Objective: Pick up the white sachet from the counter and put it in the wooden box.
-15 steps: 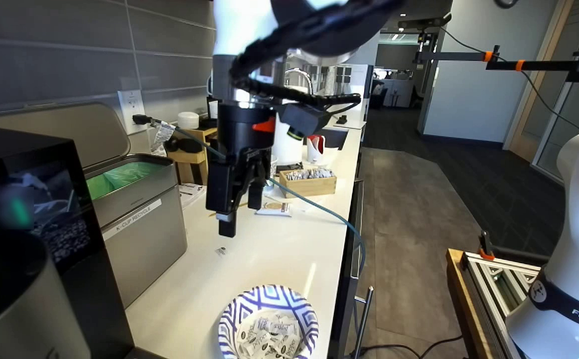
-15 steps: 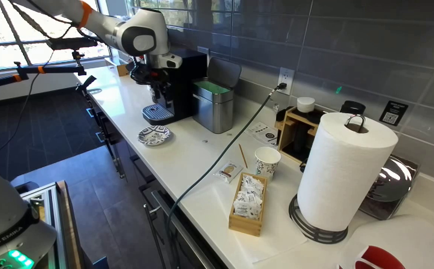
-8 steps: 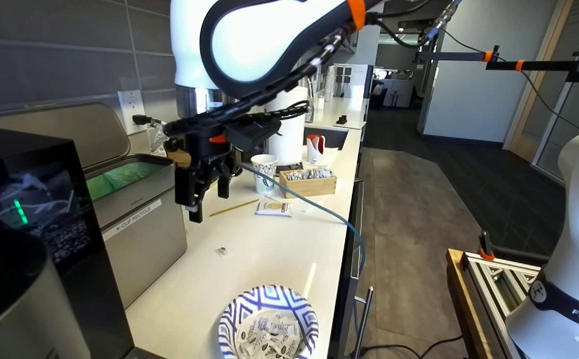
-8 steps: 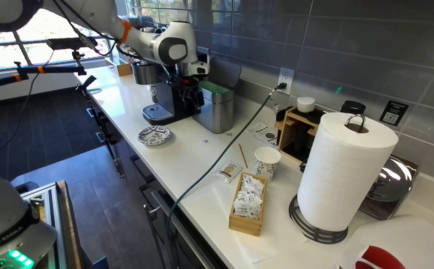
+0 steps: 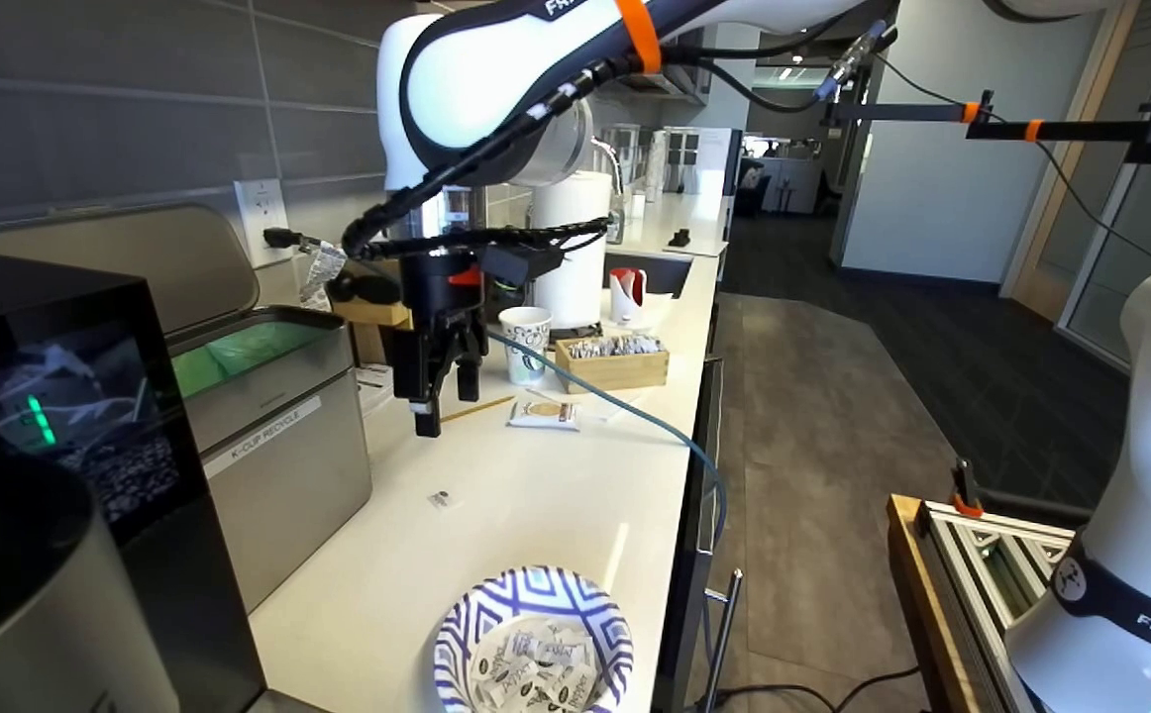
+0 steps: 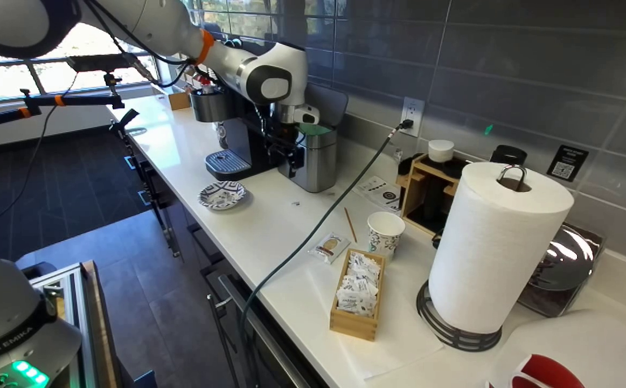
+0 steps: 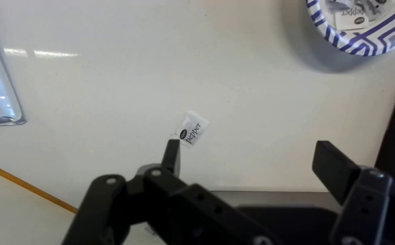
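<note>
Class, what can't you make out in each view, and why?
White sachet: print too small to read in both exterior views.
Wooden box: floor hidden under packets in both exterior views.
Patterned plate: cut off by wrist view's top and right edges.
Orange stick: one end behind the fingers, wrist view.

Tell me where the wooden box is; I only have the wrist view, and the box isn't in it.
Observer: The wooden box stands beside the paper cup, in both exterior views.
Operator: Is it holding anything?
Observer: Yes, white packets.
Operator: Is anything between the white sachet and the box that I can't see?
Observer: Yes, in an exterior view a cable runs across between them.
</note>
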Controlling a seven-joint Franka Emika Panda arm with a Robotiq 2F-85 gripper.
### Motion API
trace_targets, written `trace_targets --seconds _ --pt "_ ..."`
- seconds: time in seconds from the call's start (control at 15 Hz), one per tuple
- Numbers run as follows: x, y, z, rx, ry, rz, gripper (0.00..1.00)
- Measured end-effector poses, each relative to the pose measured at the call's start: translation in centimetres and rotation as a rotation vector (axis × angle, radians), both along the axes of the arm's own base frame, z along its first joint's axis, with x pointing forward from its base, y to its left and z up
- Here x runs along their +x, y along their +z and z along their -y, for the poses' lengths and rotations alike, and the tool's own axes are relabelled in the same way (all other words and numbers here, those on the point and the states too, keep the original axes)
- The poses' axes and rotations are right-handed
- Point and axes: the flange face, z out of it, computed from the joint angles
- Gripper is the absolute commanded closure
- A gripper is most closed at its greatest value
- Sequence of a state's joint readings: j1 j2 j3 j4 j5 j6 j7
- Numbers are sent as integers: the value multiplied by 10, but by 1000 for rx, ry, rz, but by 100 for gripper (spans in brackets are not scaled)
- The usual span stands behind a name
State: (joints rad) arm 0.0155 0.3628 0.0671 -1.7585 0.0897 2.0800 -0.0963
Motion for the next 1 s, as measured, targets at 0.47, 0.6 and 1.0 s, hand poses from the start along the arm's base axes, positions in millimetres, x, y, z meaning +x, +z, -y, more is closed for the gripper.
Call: trace_targets --seconds 0.47,0.6,1.0 --pt "2 -15 10 -3 -20 94 0" --pt "-2 -31 22 -3 -38 142 0" --pt "-18 -66 38 -11 -45 239 0"
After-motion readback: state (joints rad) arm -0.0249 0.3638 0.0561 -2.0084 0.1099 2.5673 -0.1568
